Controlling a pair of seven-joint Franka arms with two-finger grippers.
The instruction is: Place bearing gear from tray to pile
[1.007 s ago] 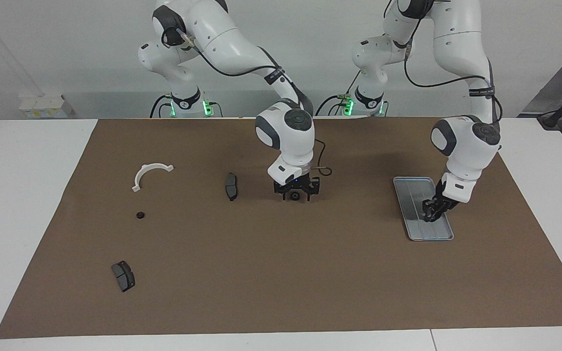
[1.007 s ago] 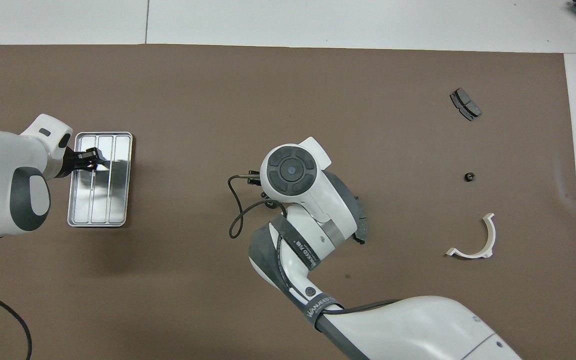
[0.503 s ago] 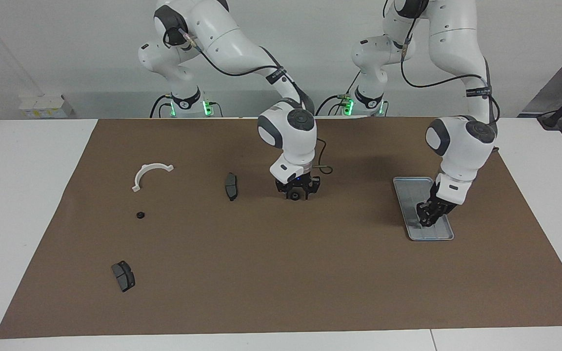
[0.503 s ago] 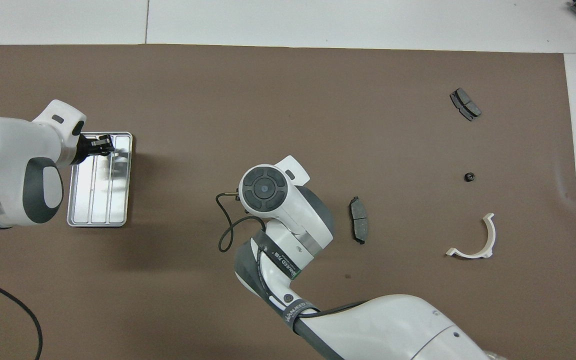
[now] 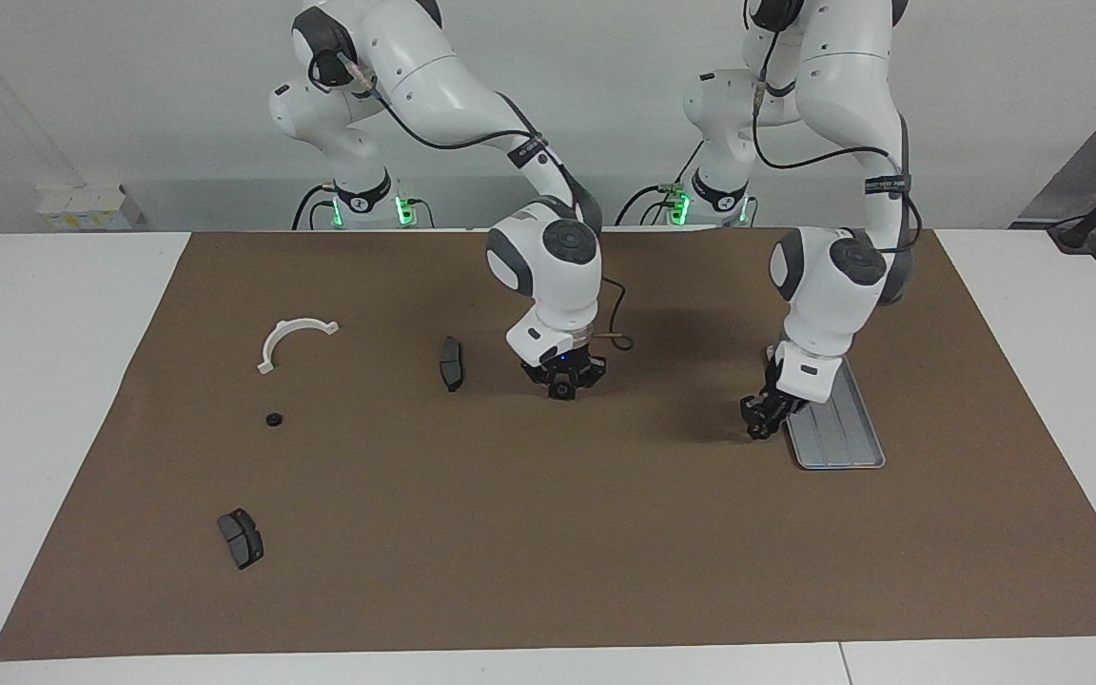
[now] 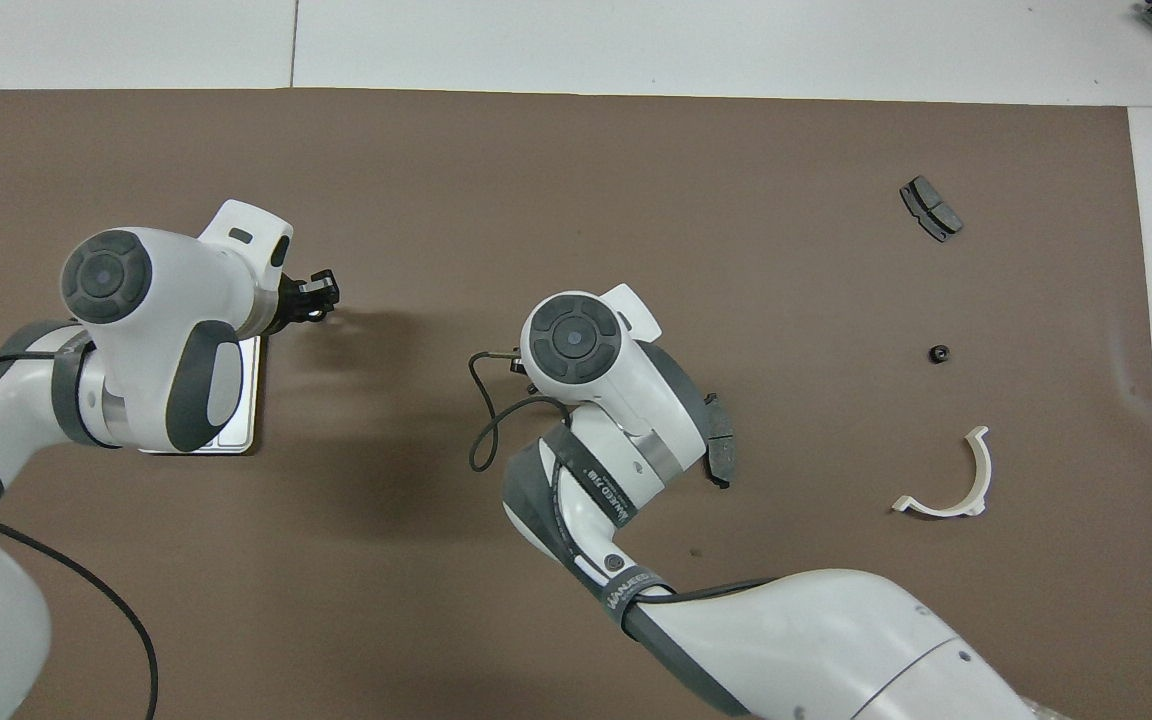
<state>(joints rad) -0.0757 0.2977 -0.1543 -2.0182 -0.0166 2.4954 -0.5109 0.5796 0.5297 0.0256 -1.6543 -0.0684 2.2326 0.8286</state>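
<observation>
1. We saw the tray [image 5: 854,449] [image 6: 248,402] lying on the brown mat [image 5: 548,533] [image 6: 576,180] that covered the counter [image 5: 44,381] [image 6: 636,40], toward the left arm's end.
2. The left gripper [image 5: 760,421] [image 6: 318,296] hung low over the mat, just beside the tray; we could not tell how its jaws stood or whether they pinched anything.
3. The right gripper [image 5: 562,383] hovered over the mat, well apart from the tray toward the right arm's end; its jaws we could not read either.
4. One small black bearing gear [image 5: 273,420] [image 6: 939,353] lay far from the tray, among the pile: a white bracket [image 5: 278,334] [image 6: 981,470] and two brake pads [image 5: 451,362] [image 6: 930,208].
</observation>
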